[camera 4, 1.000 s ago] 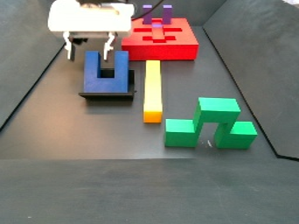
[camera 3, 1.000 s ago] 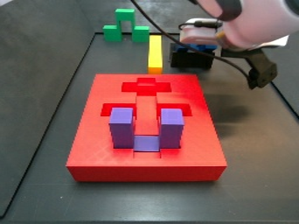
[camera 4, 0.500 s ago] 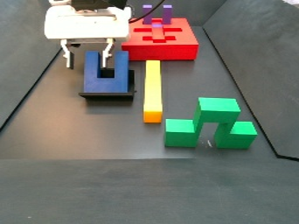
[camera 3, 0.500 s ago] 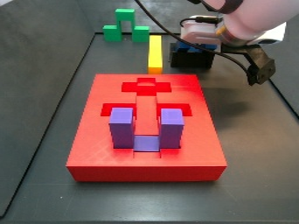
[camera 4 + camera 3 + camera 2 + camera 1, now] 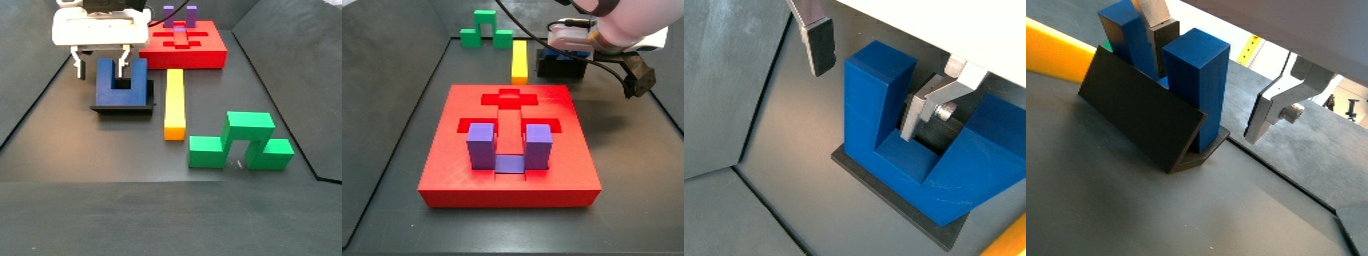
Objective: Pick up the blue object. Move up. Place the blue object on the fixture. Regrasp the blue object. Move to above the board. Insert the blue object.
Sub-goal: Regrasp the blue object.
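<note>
The gripper (image 5: 106, 66) is low over the fixture (image 5: 123, 104), near the far left part of the floor (image 5: 120, 200) in a side view, and its 2 fingers are spread apart, so it grips nothing. The blue object (image 5: 123, 84) stands on the fixture with its 2 prongs pointing up. In a wrist view 1 finger (image 5: 934, 104) stands in the slot between the prongs of the blue object (image 5: 918, 135), and the other finger (image 5: 819, 43) is outside the nearer prong, so this prong is between the 2 pads; whether a pad touches the blue surface I cannot tell. In a wrist view the blue object (image 5: 1197, 68) leans against the raised back of the fixture (image 5: 1140, 111), and the outer finger (image 5: 1276, 104) is apart from it. The yellow bar (image 5: 174, 103) lies just beside the fixture, and the green stepped block (image 5: 241, 141) is near the end of the bar. In a side view the board (image 5: 510, 146) is in front, close to the fixture (image 5: 563, 68), and the purple U-shaped block (image 5: 509, 146) stands in 1 of its recesses. A cross-shaped recess (image 5: 510, 99) is open behind it.
</note>
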### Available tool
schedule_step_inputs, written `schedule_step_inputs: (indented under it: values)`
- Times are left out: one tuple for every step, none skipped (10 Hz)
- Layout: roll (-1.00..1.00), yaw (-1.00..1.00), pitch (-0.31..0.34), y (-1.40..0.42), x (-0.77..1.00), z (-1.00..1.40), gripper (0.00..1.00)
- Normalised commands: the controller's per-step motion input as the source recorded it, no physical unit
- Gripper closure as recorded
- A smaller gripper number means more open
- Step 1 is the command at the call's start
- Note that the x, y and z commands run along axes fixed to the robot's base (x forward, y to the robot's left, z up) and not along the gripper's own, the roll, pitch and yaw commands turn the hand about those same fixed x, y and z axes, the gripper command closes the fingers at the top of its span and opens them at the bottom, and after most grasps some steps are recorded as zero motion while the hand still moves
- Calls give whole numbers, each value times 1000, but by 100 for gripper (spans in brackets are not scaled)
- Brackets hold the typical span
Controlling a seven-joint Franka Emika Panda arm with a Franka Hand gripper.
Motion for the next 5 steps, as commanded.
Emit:
schedule_step_inputs:
  values:
    - [0,0,0,0,0,0,100]
    - [0,0,0,0,0,0,100]
    - [0,0,0,0,0,0,100]
    - [0,0,0,0,0,0,100]
    - [0,0,0,0,0,0,100]
